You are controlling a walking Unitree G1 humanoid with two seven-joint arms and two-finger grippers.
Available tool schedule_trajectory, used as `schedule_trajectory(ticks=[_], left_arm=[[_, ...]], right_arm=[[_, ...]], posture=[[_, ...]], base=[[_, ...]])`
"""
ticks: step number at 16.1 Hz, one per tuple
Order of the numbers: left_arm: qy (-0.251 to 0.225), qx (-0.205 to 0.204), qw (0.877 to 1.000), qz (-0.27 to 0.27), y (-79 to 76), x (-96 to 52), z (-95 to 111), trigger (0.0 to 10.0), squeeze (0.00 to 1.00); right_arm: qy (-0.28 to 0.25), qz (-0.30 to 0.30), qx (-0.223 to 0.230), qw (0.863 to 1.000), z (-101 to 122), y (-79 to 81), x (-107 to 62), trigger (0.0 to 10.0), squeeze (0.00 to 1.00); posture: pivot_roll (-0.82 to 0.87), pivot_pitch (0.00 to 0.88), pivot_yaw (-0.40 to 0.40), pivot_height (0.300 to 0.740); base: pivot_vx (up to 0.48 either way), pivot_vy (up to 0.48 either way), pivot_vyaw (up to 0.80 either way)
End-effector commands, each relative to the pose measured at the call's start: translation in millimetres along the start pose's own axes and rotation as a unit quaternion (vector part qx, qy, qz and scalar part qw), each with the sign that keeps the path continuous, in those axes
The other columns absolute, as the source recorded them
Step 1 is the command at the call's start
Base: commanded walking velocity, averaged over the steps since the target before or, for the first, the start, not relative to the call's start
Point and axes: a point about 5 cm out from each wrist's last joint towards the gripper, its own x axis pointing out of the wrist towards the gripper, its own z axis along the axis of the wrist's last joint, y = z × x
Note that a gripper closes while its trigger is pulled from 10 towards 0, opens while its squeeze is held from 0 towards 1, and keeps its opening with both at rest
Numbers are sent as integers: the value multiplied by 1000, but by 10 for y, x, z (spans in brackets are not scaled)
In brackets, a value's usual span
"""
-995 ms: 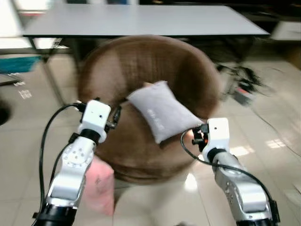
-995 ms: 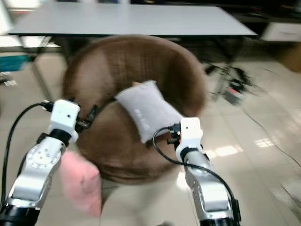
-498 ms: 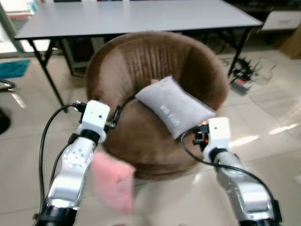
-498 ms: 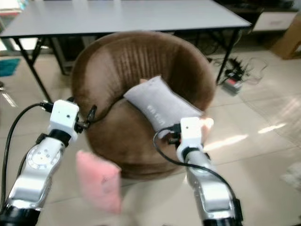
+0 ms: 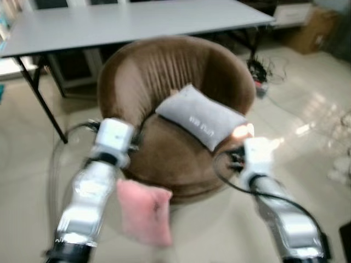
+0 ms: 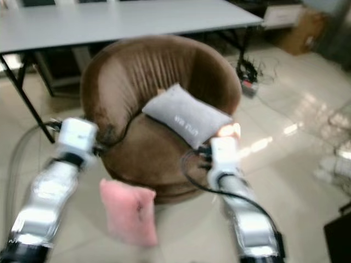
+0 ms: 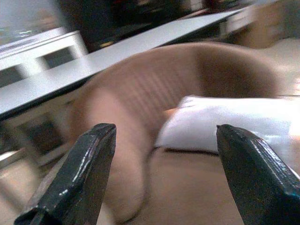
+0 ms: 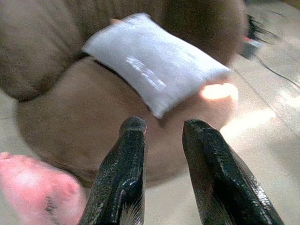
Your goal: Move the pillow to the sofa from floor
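While both arms are reaching forward, a soft pink pillow (image 6: 129,212) is lying on the glossy tiled floor (image 5: 307,109), just beside the round, ribbed brown sofa (image 5: 164,71). A grey rectangular cushion (image 5: 200,116) is resting on the seat, its white lettering too blurred to read. Left claw (image 7: 159,178) is gaping wide; right claw (image 8: 161,136) is narrow, holding nothing. A grey bench (image 5: 131,22) is standing behind.

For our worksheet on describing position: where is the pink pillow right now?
In the eye views the pink pillow is on the floor, low on the robot's left, against the front base of the brown round sofa, between the two arms.
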Motion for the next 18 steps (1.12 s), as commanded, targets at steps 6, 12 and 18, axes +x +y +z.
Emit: schedule_trajectory(ticks=[6, 12, 18], left_arm=[[2, 11, 1000, 11, 98, -15, -6, 10000, 0], [5, 14, 1000, 10, 102, -25, -20, 10000, 0], [6, 14, 1000, 10, 97, -27, -29, 10000, 0]], right_arm=[[-3, 11, 4, 1000, 16, 60, -2, 10000, 0], [1, 15, 5, 1000, 0, 73, -3, 10000, 0], [3, 17, 5, 1000, -6, 71, -2, 10000, 0]], posture=[[-6, 11, -8, 740], [-3, 18, -7, 740], [-4, 22, -10, 740]], base=[[0, 458, -800], [0, 458, -738], [0, 457, -781]])
